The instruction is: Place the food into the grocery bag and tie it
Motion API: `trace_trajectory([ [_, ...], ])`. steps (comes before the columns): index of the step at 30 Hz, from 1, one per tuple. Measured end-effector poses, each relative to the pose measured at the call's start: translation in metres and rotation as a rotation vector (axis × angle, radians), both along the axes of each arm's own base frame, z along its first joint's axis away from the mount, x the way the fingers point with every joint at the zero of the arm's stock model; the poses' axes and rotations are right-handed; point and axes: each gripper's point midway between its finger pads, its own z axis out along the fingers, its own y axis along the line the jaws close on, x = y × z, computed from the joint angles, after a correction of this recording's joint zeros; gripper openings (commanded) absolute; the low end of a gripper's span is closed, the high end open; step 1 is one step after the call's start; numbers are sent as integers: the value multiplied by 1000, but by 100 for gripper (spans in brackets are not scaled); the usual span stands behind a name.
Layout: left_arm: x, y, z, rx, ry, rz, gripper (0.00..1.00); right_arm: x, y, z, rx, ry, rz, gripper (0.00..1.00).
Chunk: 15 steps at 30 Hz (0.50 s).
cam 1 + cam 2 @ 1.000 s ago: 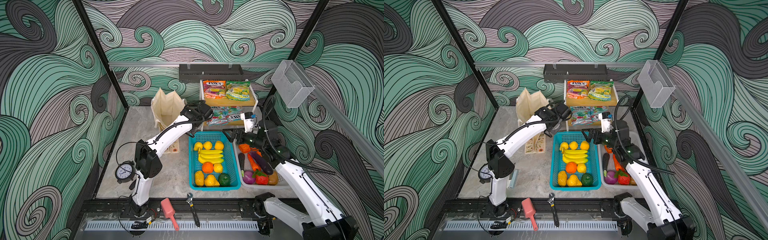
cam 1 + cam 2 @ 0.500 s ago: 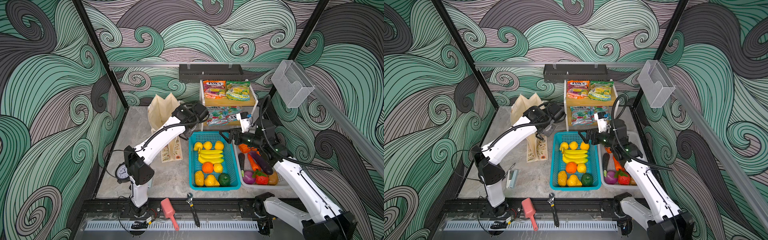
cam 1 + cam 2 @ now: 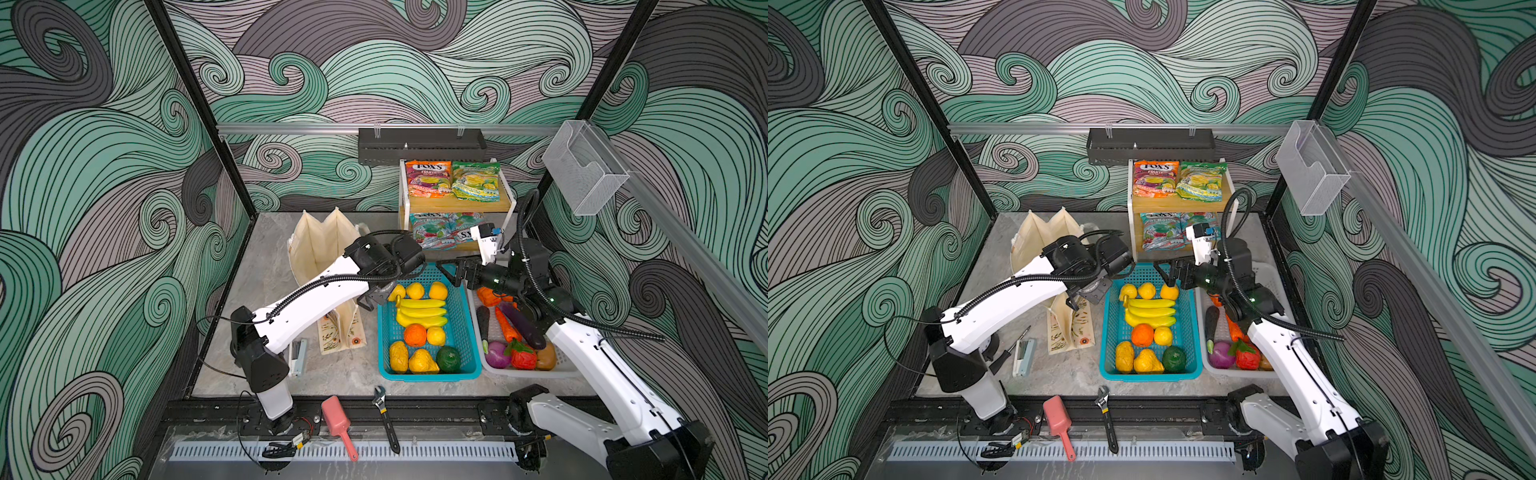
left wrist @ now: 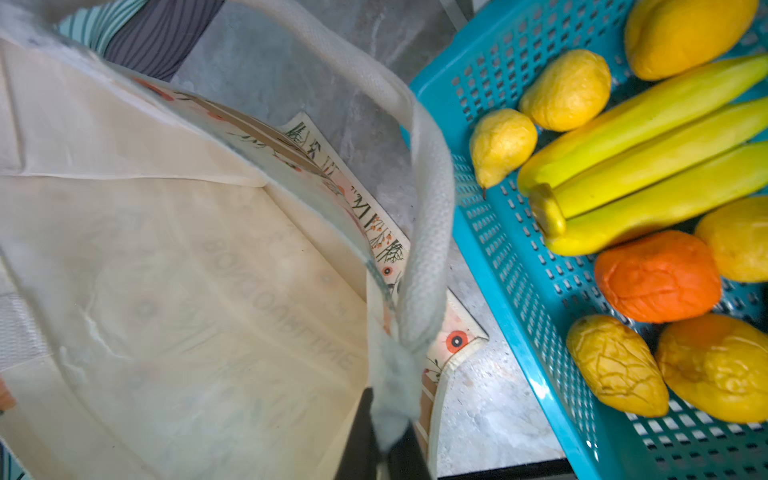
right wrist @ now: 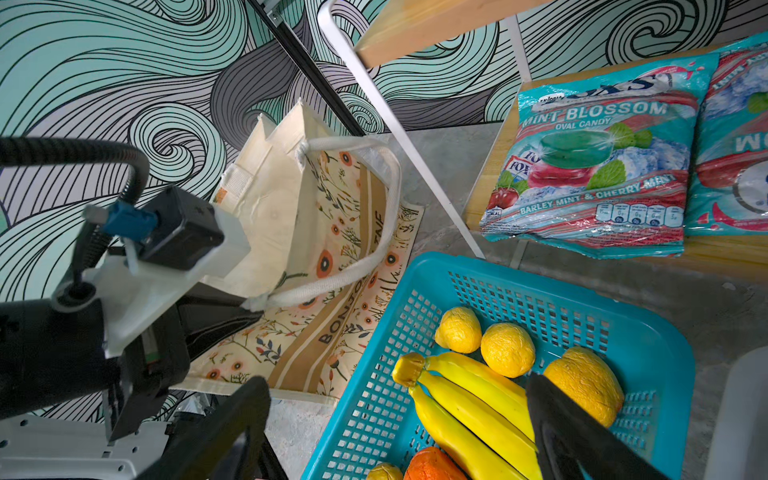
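- My left end effector [image 4: 386, 449] is clenched on the rim of the grocery bag [image 3: 322, 249]. It pinches the spot where a white rope handle [image 4: 428, 216] joins the cloth, as I see in the left wrist view.
- The bag stands on the tabletop [image 3: 266, 291] with its mouth gaping, just beside the teal basket [image 3: 428, 376] and to its left in both top views.
- My right end effector [image 3: 453, 272] is released, jaws spread wide, and hovers over the basket's far end near an orange-yellow fruit [image 5: 582, 386].
- The fruit lies in the basket. The orange-red packet [image 3: 428, 178] and green packet [image 3: 476, 180] rest on top of the shelf [image 3: 457, 204].
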Motion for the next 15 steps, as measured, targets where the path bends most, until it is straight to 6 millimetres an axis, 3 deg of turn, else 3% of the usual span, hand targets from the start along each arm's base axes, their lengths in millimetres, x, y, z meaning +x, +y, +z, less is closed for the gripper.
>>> trace_trajectory([
  [4,-8,0,2,-52,7,-14,26,-1,3,0,2,-1,8,96],
  [6,-7,-1,6,-73,-4,-16,44,-2,4,0,2,-1,13,97],
  [8,-7,-4,8,-85,-7,-26,72,-2,7,-1,2,4,19,99],
  [10,-4,-9,13,-105,-18,-44,88,-3,10,-4,-1,13,29,99],
  [12,1,-17,25,-151,-60,-69,97,-4,16,-7,-12,30,46,99],
  [15,8,-17,52,-248,-144,-72,98,-7,28,-10,-27,45,80,99],
])
